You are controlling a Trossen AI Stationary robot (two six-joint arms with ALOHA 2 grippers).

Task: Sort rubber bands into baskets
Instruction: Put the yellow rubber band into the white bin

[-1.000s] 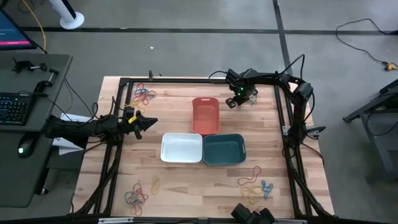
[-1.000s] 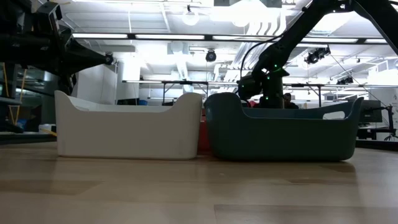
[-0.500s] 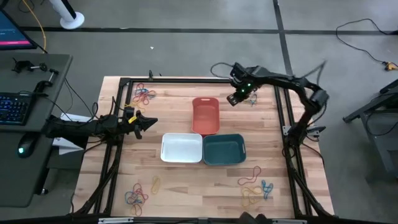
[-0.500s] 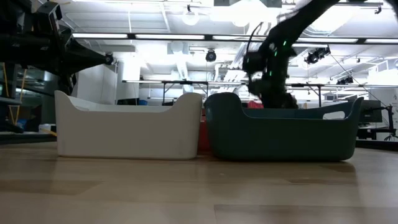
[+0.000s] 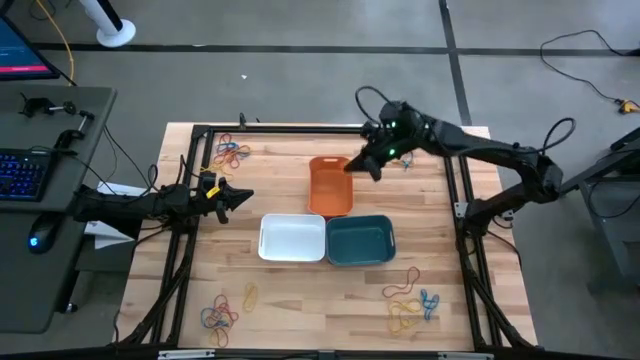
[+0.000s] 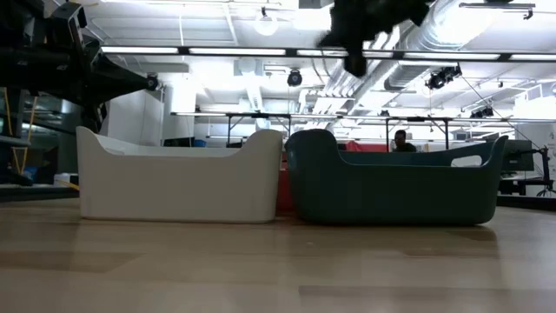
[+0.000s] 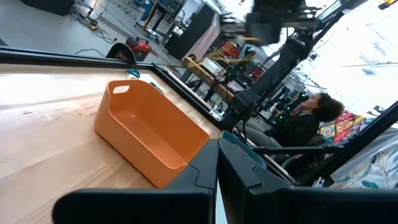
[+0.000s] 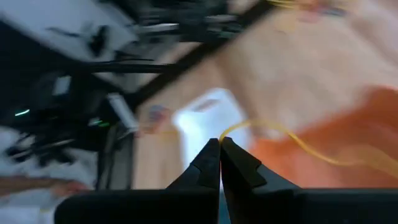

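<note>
Three baskets stand mid-table: orange [image 5: 331, 186], white [image 5: 292, 238] and teal [image 5: 360, 240]. My right gripper [image 5: 364, 166] hangs high over the orange basket's far right corner, shut on a yellow rubber band [image 8: 283, 134]. The orange basket [image 8: 348, 155] and the white basket [image 8: 208, 118] show below it in the right wrist view. My left gripper [image 5: 238, 196] waits shut and empty to the left of the baskets, level above the table; its wrist view shows the orange basket [image 7: 149, 134]. Loose rubber bands lie in piles near the table's corners. My right gripper pinches the yellow band at one end of its loop [image 8: 229, 132], between its two fingertips. The band is lifted clear and trails away from the tips as a thin slack loop over the orange basket.
Rubber band piles lie at the far left [image 5: 230, 152], near left [image 5: 222, 312], near right [image 5: 410, 300] and far right [image 5: 405, 160]. A black frame rail [image 5: 300, 128] runs along the table's far edge. A person sits beyond the table [image 7: 311, 121].
My right gripper has risen from the far right pile and gone toward the table's left, to above the orange basket's far right corner, staying shut with the yellow band lifted clear. My left arm has kept still.
</note>
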